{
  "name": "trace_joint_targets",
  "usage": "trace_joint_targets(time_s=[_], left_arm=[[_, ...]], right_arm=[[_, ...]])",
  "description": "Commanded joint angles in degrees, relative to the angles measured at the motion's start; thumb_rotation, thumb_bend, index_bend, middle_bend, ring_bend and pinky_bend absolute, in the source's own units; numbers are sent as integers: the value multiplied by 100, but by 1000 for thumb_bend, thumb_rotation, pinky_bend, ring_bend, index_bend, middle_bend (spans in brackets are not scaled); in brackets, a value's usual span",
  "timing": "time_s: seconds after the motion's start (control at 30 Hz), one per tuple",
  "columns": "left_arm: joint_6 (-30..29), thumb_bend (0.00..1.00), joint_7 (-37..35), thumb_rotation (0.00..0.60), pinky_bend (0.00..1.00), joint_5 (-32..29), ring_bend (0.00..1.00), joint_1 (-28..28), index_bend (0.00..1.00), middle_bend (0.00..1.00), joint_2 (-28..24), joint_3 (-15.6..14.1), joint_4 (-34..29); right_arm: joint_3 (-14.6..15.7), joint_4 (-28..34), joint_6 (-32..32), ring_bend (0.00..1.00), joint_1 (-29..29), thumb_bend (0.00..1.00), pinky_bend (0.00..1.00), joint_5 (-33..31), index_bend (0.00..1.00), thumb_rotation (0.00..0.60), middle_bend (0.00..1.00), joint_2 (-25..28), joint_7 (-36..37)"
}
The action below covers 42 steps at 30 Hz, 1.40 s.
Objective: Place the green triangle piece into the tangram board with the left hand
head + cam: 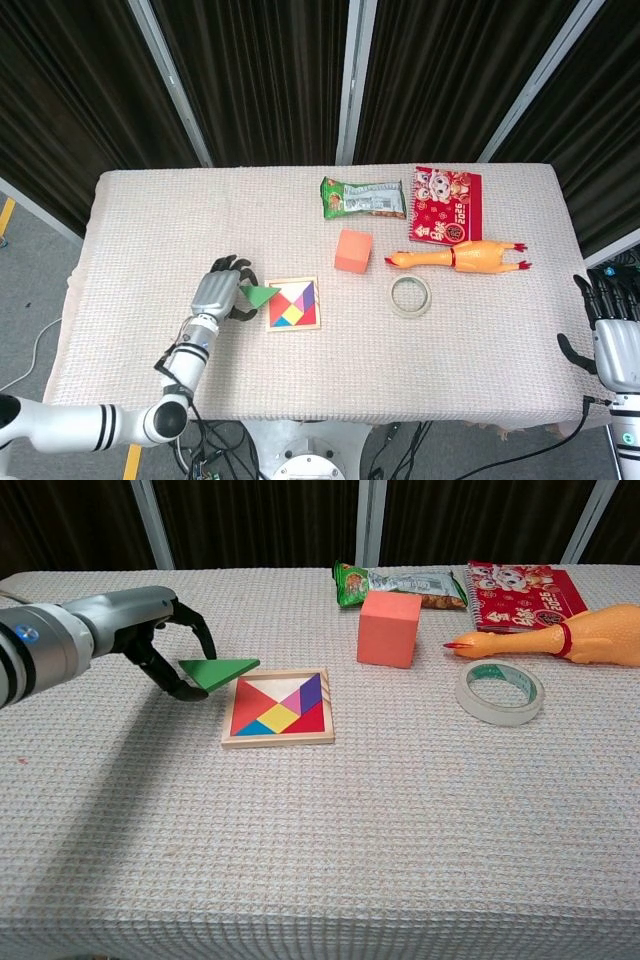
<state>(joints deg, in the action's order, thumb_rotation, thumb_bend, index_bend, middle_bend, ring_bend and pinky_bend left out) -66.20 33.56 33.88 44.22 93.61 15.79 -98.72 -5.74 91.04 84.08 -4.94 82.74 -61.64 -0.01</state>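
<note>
My left hand holds the green triangle piece in its fingertips, lifted off the cloth just left of the tangram board. The triangle's tip reaches the board's upper left corner. The wooden board lies flat at the table's middle with red, yellow, purple, blue and pale pieces in it. My right hand hangs beyond the table's right edge with fingers apart and nothing in it.
An orange cube stands behind and to the right of the board. A tape roll, a rubber chicken, a snack bag and a red booklet lie at the back right.
</note>
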Motion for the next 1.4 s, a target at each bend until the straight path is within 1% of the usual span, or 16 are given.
trace_joint_targets(time_s=[0.03,0.2,0.33,0.47,0.63,0.87,1.03,1.4], left_arm=[[-121,283,126,600,48,-190,0,135,533,155,203,93,96],[-202,284,285,600,48,-452,0,298,534,157,423,193,255],[-254,285,527,600,48,-789,0,468,537,159,564,289,382],[-368,286,729,600,48,-1071,0,632,538,159,689,432,475],[-504,289,802,600,45,-1159,0,733,541,164,820,516,537],[-666,311,892,600,44,-1262,0,820,547,169,1013,559,613],[-768,358,898,600,43,-1252,0,848,554,175,1157,582,706],[-721,360,956,600,43,-1313,0,919,554,177,1380,677,991]], right_arm=[[-6,-14,4,0,3,208,0,-8,0,600,0,0,20],[-8,-39,13,0,16,210,0,-16,0,600,0,6,63],[-9,-60,21,0,25,211,0,-17,0,600,0,16,94],[-12,-83,31,0,30,211,0,-10,0,600,0,17,142],[-14,-126,27,0,36,211,0,-18,0,600,0,9,197],[-32,-165,54,0,55,211,0,-34,0,600,0,22,281],[-23,-191,53,0,65,211,0,-28,0,600,0,26,309],[-15,-222,35,0,66,211,0,-20,0,600,0,19,332]])
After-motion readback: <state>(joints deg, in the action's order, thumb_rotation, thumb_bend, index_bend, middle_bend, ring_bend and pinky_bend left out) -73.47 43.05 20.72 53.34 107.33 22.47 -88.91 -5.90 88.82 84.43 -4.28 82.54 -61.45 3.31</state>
